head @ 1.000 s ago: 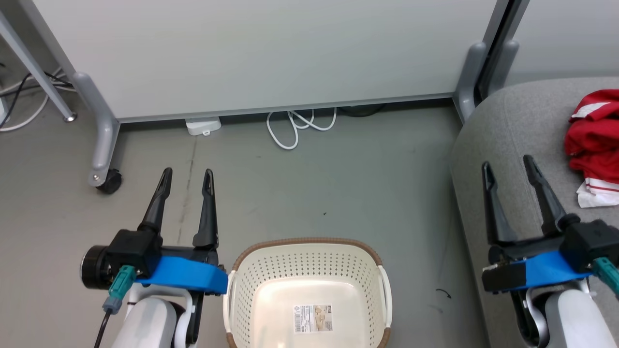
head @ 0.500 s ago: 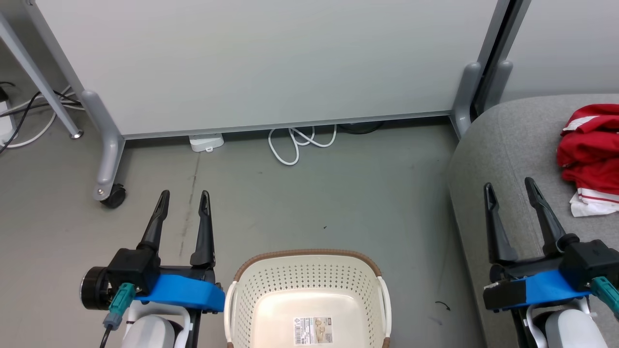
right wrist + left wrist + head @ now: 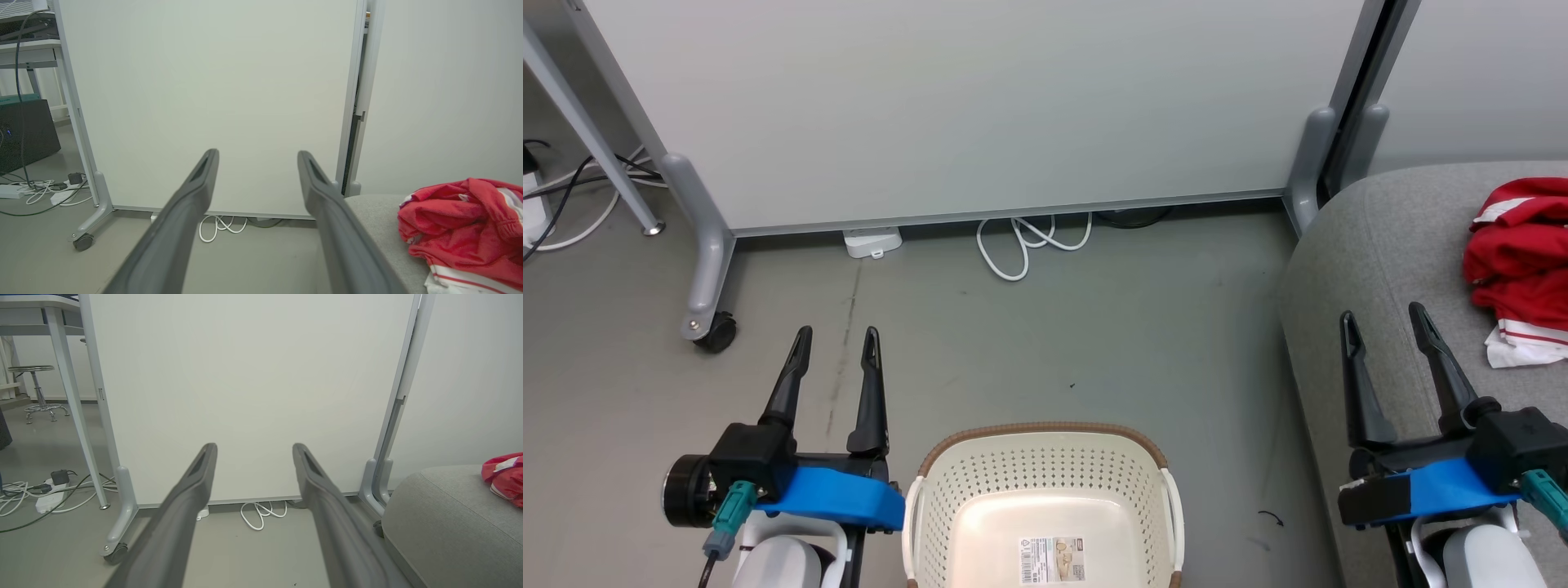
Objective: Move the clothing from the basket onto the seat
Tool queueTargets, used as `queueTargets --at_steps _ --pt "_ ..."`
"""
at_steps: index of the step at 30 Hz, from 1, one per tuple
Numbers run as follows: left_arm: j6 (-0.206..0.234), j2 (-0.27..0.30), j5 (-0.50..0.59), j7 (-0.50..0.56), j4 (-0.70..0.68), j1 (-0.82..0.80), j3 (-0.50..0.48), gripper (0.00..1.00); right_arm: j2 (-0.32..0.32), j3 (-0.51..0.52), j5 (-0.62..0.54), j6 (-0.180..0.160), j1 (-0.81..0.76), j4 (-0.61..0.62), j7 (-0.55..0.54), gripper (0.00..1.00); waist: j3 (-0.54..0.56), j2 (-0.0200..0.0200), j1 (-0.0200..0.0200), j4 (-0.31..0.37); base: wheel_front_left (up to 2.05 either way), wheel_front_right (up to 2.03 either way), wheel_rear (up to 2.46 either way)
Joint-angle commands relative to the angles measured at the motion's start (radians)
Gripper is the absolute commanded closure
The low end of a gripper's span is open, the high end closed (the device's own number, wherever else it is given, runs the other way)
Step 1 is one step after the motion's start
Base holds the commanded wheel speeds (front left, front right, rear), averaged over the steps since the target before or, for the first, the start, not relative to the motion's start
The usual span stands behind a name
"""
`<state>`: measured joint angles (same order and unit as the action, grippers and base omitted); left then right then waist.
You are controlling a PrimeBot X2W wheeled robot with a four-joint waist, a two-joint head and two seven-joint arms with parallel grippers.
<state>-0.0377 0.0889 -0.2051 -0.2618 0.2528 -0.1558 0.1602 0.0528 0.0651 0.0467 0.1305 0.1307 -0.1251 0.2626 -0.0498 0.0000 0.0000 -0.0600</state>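
The red clothing [image 3: 1521, 269] with white trim lies bunched on the light grey seat [image 3: 1388, 269] at the right edge; it also shows as the clothing [image 3: 466, 228] on the seat [image 3: 376, 212] and as the clothing [image 3: 504, 477] on the seat [image 3: 445, 522]. The cream basket [image 3: 1043, 482] with a brown rim stands on the floor at the bottom middle, holding nothing but a label on its floor. My left gripper [image 3: 838, 336] is open, left of the basket. My right gripper [image 3: 1383, 317] is open above the seat's near edge, left of the clothing.
A pale partition panel [image 3: 980, 106] on a grey wheeled foot [image 3: 707, 318] stands ahead. A white cable loop [image 3: 1025, 237] and a small white box [image 3: 872, 241] lie at its base. A table leg [image 3: 596, 139] and cables [image 3: 572, 175] are at the far left.
The head view has tilted up, so everything sits lower in the picture. Both grippers stay open and hold the same places beside the basket and over the seat.
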Motion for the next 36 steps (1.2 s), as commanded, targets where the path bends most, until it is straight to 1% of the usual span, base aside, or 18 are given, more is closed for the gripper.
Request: queueTargets --at_steps 1,4,5,10,24,36 --pt "-0.005 -0.002 0.009 -0.005 0.004 0.002 -0.007 0.0 -0.003 0.001 0.003 0.001 -0.013 -0.001 0.003 0.0 0.0 0.0 0.0 0.0 0.0 0.0 0.0" --pt "-0.005 -0.006 0.015 -0.005 0.006 0.0 -0.012 0.0 -0.003 0.001 0.004 0.001 -0.014 -0.002 0.003 0.0 0.001 0.0 0.0 0.0 0.0 0.0 0.0" --pt "-0.003 -0.005 0.013 0.0 0.005 0.0 -0.01 1.0 -0.001 0.0 0.0 0.0 0.0 -0.001 0.0 1.0 0.001 0.0 0.0 0.0 0.0 0.0 0.0" --pt "-0.003 -0.008 0.009 0.006 0.046 0.039 -0.01 1.0 -0.004 0.0 0.001 0.0 -0.018 -0.046 -0.004 1.0 0.001 0.0 0.0001 0.0 0.0 0.0 0.0" --pt "-0.02 -0.013 -0.254 0.076 0.037 0.038 -0.062 1.0 -0.003 0.012 0.292 0.0 -0.016 -0.061 -0.076 1.0 0.006 0.0 0.0001 0.007 0.0 0.0 0.0" --pt "-0.033 -0.017 -0.448 0.126 0.028 0.038 -0.097 1.0 -0.003 0.017 0.507 0.0 -0.018 -0.068 -0.125 1.0 0.011 0.0 0.0001 0.012 0.0 0.0 0.0"
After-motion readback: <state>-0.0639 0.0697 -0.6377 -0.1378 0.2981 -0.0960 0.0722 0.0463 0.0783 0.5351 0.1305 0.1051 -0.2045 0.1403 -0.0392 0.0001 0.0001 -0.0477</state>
